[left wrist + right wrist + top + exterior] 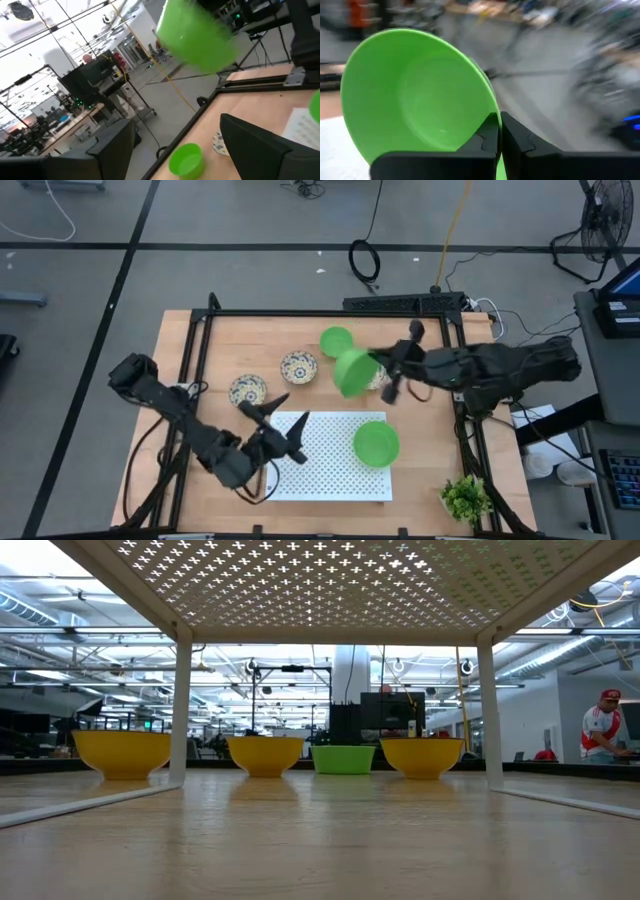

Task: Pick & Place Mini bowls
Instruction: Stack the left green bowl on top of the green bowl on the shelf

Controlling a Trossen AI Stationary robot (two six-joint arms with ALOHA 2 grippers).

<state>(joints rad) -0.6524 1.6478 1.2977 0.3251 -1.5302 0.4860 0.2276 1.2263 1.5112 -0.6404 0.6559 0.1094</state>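
My right gripper [383, 368] is shut on a plain green mini bowl [353, 372], which it holds tilted in the air over the table's far middle. A second green bowl [376, 443] sits on the white perforated rack [330, 475]. A third [336, 340] stands on the table near the far edge. Two floral bowls [298, 366] [248, 390] stand on the wood left of the held bowl. Another pale bowl [378, 382] shows partly behind it. My left gripper [290, 412] hovers open over the rack's far left corner and touches nothing. My right gripper pinches the green bowl's rim [489, 111], with one finger [482, 142] inside the bowl and the other [520, 142] outside its wall. The fingers come level from the table's right side. The bowl is lifted clear and tipped on its side, its opening turned toward the gripper.
A small leafy plant [466, 498] stands at the table's near right corner. A black frame [205, 320] runs along the table's left, far and right edges. The low view looks under the rack and shows several bowls [265, 755] standing on the table. A person [602, 730] is far off in the room.
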